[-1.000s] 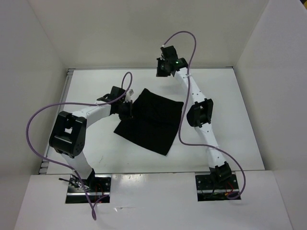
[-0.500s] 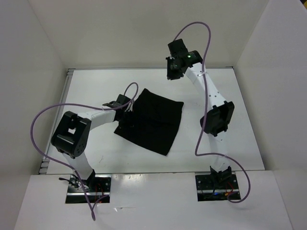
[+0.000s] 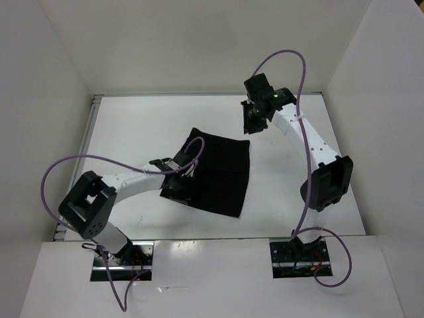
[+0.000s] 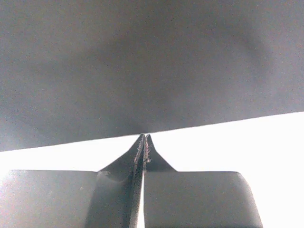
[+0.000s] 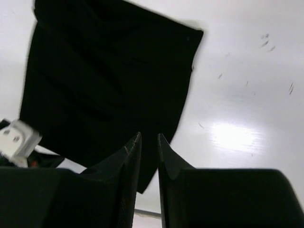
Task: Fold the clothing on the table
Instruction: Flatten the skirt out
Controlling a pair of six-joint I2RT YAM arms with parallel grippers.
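Clothing (image 3: 222, 175) lies spread near the middle of the table (image 3: 126, 132). My left gripper (image 4: 144, 137) is shut at its near hem, holding nothing. My right gripper (image 5: 148, 138) hangs beyond its far right corner, jaws slightly parted, holding nothing.

You face a plain white booth: a back wall (image 3: 199, 40), left wall (image 3: 33, 119) and right wall (image 3: 391, 112) rise from the tabletop (image 3: 132, 126) edges. Bright light glares off it; a white shelf (image 3: 212, 285) lines its near edge.
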